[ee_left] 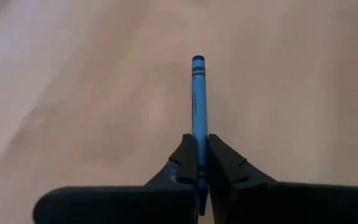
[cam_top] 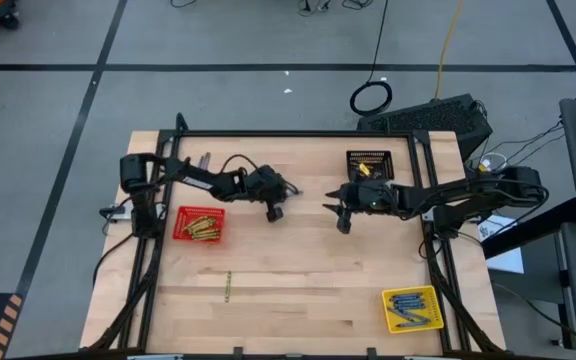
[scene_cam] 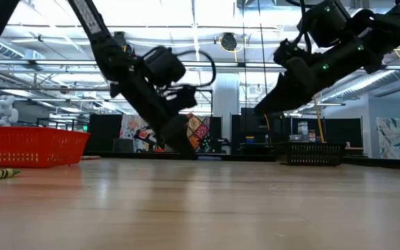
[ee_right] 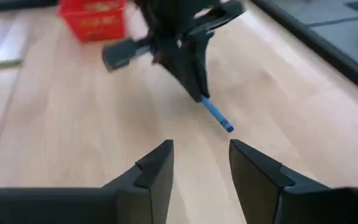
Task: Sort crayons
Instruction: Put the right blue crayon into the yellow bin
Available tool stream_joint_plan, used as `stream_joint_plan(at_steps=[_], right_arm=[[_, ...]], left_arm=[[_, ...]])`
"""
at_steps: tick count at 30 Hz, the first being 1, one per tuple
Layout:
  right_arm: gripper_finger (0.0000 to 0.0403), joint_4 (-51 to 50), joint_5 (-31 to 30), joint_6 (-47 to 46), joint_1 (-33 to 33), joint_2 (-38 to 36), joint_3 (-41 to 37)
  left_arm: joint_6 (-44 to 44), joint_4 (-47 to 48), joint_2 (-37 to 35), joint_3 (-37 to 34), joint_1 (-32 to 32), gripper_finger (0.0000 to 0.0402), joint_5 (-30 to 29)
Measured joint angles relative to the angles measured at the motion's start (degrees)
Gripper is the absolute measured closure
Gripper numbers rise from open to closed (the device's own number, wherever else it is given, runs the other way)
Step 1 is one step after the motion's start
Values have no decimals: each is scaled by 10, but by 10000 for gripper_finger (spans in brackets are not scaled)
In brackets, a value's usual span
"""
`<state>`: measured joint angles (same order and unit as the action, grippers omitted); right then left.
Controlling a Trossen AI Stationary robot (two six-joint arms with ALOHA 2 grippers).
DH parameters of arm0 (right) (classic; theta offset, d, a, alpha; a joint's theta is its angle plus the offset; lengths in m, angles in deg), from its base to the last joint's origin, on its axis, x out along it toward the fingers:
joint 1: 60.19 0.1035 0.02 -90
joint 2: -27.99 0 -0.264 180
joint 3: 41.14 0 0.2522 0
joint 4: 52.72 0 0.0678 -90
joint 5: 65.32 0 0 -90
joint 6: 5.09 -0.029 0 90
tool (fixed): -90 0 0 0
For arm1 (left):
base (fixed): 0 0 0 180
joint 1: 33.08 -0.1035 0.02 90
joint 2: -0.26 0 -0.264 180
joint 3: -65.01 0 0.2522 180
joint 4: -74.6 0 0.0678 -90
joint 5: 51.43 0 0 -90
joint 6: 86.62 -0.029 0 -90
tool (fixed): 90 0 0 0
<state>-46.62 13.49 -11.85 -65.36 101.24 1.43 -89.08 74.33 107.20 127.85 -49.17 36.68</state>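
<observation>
Pale wood-grain table [ee_left: 73, 93] — left gripper [ee_left: 202, 163] pinches slim blue crayon [ee_left: 199, 99].

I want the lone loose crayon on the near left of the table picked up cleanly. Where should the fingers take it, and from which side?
Grip the loose crayon at mid-length, coming straight down from above. It lies flat on the bare table, a thin stick pointing toward the table's near edge, so the fingers should close across its narrow width from either side.
</observation>
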Motion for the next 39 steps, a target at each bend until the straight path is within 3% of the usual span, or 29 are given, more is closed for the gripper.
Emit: stream_joint_plan(at_steps=[6, 10, 15, 20, 26, 30, 36, 39], right_arm=[[226, 11, 67, 52, -1, 30, 0], [198, 63, 70, 89, -1, 97, 0], [197, 167, 73, 129, -1, 182, 10], [221, 190, 113, 135, -1, 253, 52], [252, 188, 112, 133, -1, 323, 104], [290, 181, 112, 133, -1, 341, 120], [380, 175, 94, 134, -2, 345, 121], [393, 172, 88, 135, -1, 345, 121]], left_arm=[[-9, 8, -16, 1, 43, 398, 28], [-10, 3, -16, 1, 66, 399, 36], [-11, 2, -15, 1, 79, 399, 35], [-19, -7, -15, 1, 87, 398, 35], [-50, 2, -15, 2, 91, 394, 36], [-55, 2, -15, 2, 91, 393, 36], [-54, 2, -15, 2, 91, 392, 38], [-56, 3, -15, 2, 91, 387, 45]])
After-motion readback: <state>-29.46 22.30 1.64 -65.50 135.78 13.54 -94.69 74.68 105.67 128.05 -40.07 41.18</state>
